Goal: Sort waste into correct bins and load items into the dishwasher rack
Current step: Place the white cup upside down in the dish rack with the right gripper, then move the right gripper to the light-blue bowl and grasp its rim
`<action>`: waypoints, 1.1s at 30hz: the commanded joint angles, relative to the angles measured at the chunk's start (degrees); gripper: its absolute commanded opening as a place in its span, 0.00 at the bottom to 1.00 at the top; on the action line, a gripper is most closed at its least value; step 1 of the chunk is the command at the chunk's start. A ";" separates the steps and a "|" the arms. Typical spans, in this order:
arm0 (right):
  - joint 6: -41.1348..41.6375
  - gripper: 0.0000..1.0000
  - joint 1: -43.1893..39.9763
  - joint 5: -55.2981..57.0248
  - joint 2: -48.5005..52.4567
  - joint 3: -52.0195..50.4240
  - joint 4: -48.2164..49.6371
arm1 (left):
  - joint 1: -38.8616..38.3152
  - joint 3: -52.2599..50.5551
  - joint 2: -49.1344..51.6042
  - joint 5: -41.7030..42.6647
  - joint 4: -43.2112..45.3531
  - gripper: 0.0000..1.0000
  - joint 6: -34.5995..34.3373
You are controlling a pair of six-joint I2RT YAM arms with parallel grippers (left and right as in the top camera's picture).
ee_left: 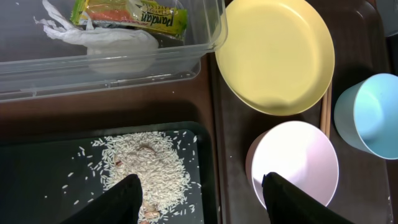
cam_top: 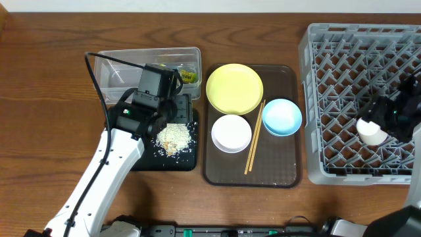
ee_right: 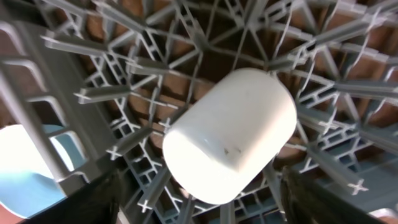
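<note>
Dishwasher rack (cam_top: 348,39): at the right of the table, loaded with a single item so far, the small white cup (ee_right: 230,134), lying tilted on the pegs towards the rack's middle. Right gripper (ee_right: 200,186) over that cup, fingers spread wider than it and apparently clear of its sides, so open and holding nothing. Waste half of the job looks done: snack wrapper (ee_left: 130,15) and crumpled white scraps (ee_left: 93,37) inside the clear tub (cam_top: 145,54) at the far left, rice grains (cam_top: 174,137) heaped in the black tray (cam_top: 187,161) just on the near side of the tub, with a few loose grains scattered around the heap but inside the tray. Left gripper (ee_left: 200,186) above the right edge of that tray, jaws wide apart, empty. Left to do, judging by the layout: nearly all the loading. Waiting on the brown serving tray (cam_top: 276,174) between bins and rack: yellow plate (cam_top: 235,88) at the far side, white bowl (cam_top: 231,133) nearer, light blue bowl (cam_top: 282,116) to its right, and chopsticks (cam_top: 254,138) lying between the two bowls. Roughly: sorting complete, one of five items racked, four to go. Cannot tell whether any stray waste hides under the left arm.
</note>
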 commanded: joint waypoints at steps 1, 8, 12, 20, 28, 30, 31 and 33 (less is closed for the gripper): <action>0.33 0.50 0.22 -3.78 -0.61 0.96 -1.33 | 0.17 0.98 0.17 -0.94 -0.20 0.65 -0.31; -2.97 0.02 1.22 -3.45 -0.39 -0.07 -3.06 | 0.17 0.98 0.17 -0.92 -0.22 0.65 -0.33; 1.38 0.02 1.18 5.51 0.48 -0.76 -2.86 | 0.17 0.98 0.17 -0.92 -0.22 0.65 -0.33; 1.88 0.01 1.07 5.62 4.48 -0.79 -2.58 | 0.17 0.98 0.17 -0.92 -0.22 0.65 -0.33; 6.23 0.02 0.52 15.02 4.63 -0.66 -2.25 | 0.17 1.01 0.17 -0.94 -0.37 0.65 -0.31; 7.65 0.04 0.35 17.68 4.63 -0.66 -2.23 | 0.17 0.98 0.17 -0.94 -0.35 0.65 -0.31; 7.65 0.05 0.35 18.08 4.63 -0.66 -2.21 | 0.17 0.98 0.17 -0.94 -0.35 0.65 -0.31; 7.67 0.09 0.35 18.38 4.63 -0.66 -2.23 | 0.17 0.98 0.17 -0.94 -0.35 0.65 -0.31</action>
